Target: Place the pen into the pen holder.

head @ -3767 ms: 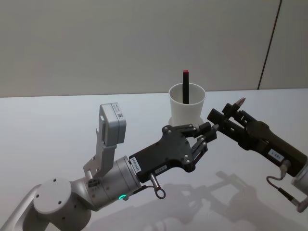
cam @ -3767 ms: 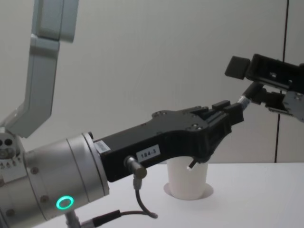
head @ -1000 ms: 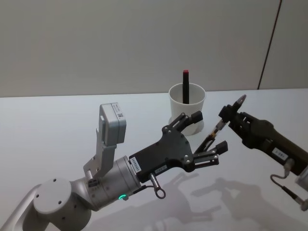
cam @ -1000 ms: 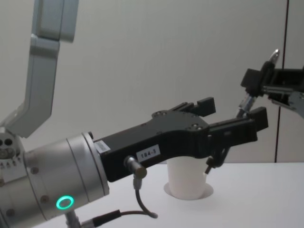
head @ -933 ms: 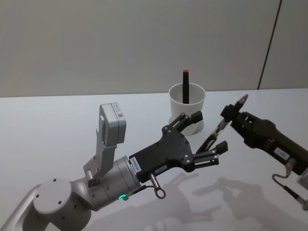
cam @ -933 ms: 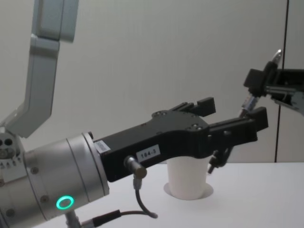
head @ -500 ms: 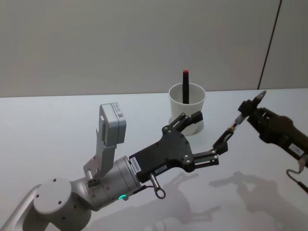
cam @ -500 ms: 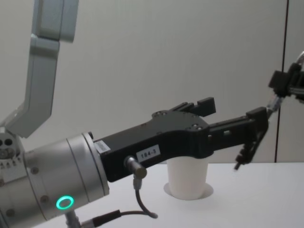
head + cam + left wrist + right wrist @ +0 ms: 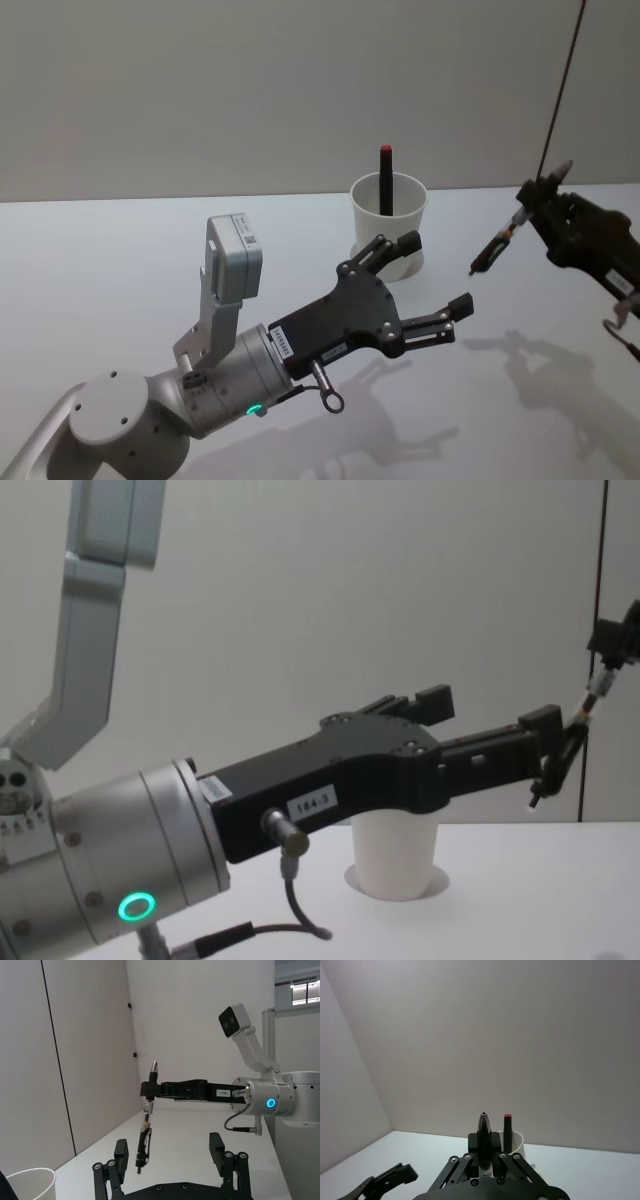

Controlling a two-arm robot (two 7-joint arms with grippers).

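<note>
The pen holder [image 9: 389, 222] is a white paper cup on the table at the back centre, with a red-topped black pen [image 9: 385, 180] standing in it. A dark pen [image 9: 497, 244] hangs tilted in the air to the right of the cup, tip upward. My right gripper [image 9: 523, 217] is shut on its upper part. In the left wrist view the same pen [image 9: 144, 1129] hangs from the right gripper [image 9: 149, 1091]. My left gripper [image 9: 434, 274] stands open in front of the cup, with nothing between its fingers [image 9: 546, 723]. The pen [image 9: 565, 754] hangs just beyond them.
The white table [image 9: 120, 260] stretches bare to the left and in front. A plain wall rises behind the cup. The left arm's grey body [image 9: 220, 375] fills the near left, low over the table.
My right gripper has carried the pen to the right, out from between the left gripper's fingers. The left gripper, shut earlier, stands open and has not moved since.
</note>
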